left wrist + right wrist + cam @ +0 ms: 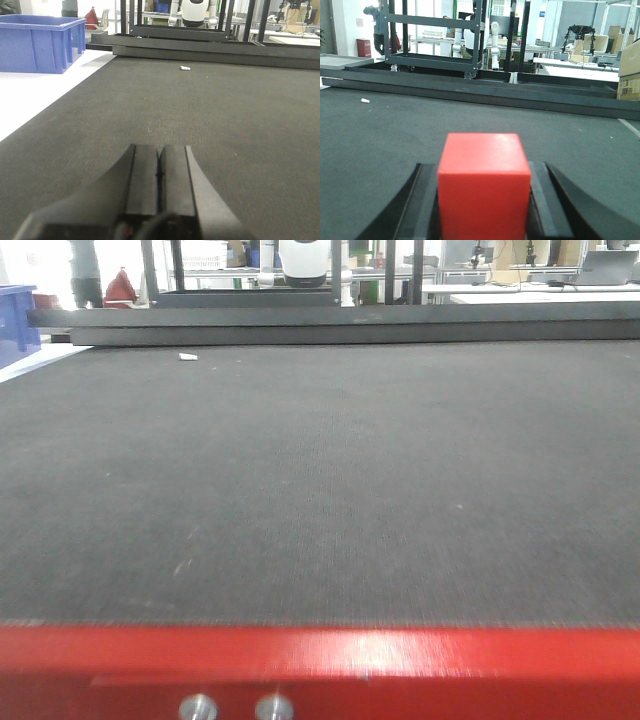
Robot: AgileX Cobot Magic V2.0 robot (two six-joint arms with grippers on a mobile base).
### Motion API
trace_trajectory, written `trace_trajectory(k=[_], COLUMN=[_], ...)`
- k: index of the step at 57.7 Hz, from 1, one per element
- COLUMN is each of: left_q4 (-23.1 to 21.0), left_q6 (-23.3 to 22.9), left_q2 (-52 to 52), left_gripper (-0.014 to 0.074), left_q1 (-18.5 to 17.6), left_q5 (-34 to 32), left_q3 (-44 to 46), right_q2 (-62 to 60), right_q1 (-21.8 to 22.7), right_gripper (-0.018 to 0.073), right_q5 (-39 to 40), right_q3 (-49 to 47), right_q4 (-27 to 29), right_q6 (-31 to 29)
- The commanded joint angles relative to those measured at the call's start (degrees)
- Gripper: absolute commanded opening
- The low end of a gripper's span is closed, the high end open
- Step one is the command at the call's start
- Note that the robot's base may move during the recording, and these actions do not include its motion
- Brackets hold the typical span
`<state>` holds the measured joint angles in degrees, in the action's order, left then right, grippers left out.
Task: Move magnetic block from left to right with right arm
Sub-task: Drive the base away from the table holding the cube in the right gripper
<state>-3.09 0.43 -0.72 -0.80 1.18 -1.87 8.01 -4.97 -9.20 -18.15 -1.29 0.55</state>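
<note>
With the right claw (pixel 482 172) clamped on two opposite side faces of the block (pixel 484 187), low centre of the right wrist frame; left claw (pixel 160 172) pressed together on nothing, bottom centre of its own frame. Hard to tell whether lifted or resting on the desk (pixel 320 490); absent from the front frame.

Likely stiff and fairly light, judging by the sharp edges and plain matte faces; no give expected under the squeeze, no fear of crushing. Grip best placed flat on parallel faces, near mid-height, as here; off-centre, prone to twisting out. Matte finish probably not slippery. Being magnetic, apt to snatch at steel, so best kept away from the dark metal rails (pixel 470 92) across the upper frame.

Underneath, a dark, rough, felt-like mat (pixel 240 125) with a glossy red front edge (pixel 320 655); good for a soft set-down without sliding. Small white scrap (pixel 188 357) at upper left. Blue crate (pixel 40 42) at upper left of the left wrist frame; beyond, workshop racks (pixel 435 35).
</note>
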Motion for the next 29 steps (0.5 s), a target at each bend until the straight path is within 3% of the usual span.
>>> trace_trajectory(k=[1, 29], left_q4=[-0.1, -0.1], left_q6=[-0.4, -0.4], left_q2=[-0.7, -0.7], left_gripper=[-0.0126, -0.0126], left_q1=[0.1, 0.1], left_q5=[-4.8, -4.8], left_q3=[-0.5, -0.5], right_q2=[0.5, 0.5], right_q1=[0.3, 0.3], right_gripper=[0.0247, 0.0247], right_q5=[4.6, 4.6], right_q3=[-1.6, -1.6], right_q4=[-0.6, -0.6], right_q6=[-0.5, -0.5])
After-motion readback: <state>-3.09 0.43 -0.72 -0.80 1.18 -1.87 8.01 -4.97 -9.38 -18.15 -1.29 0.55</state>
